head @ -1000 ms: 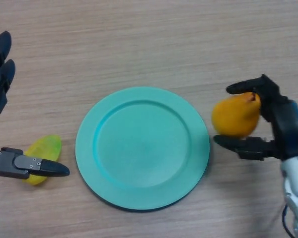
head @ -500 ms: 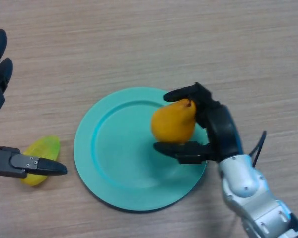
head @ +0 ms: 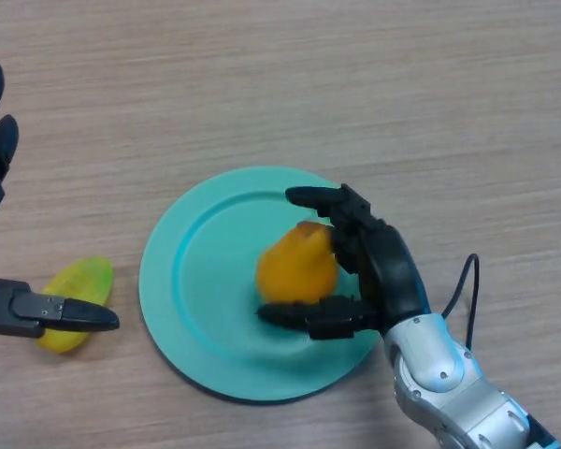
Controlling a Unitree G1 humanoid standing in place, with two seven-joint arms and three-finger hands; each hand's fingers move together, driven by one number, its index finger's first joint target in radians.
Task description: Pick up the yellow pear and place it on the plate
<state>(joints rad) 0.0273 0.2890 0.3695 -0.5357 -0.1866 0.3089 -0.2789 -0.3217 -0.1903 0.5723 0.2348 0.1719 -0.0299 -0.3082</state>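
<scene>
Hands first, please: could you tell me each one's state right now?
Left hand: open, holding nothing.
Right hand: opening round the pear, over the plate.

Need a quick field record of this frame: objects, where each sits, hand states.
pear: orange-yellow pear, over the middle of the plate, being released by the right hand; whether it touches the plate cannot be told
plate: teal plate, on the wooden table
right hand: right hand, fingers and thumb opening round the pear
left hand: left hand, at the left edge, fingers straight, holding nothing
other item: yellow-green fruit, on the table left of the plate, partly under the left hand's thumb
</scene>
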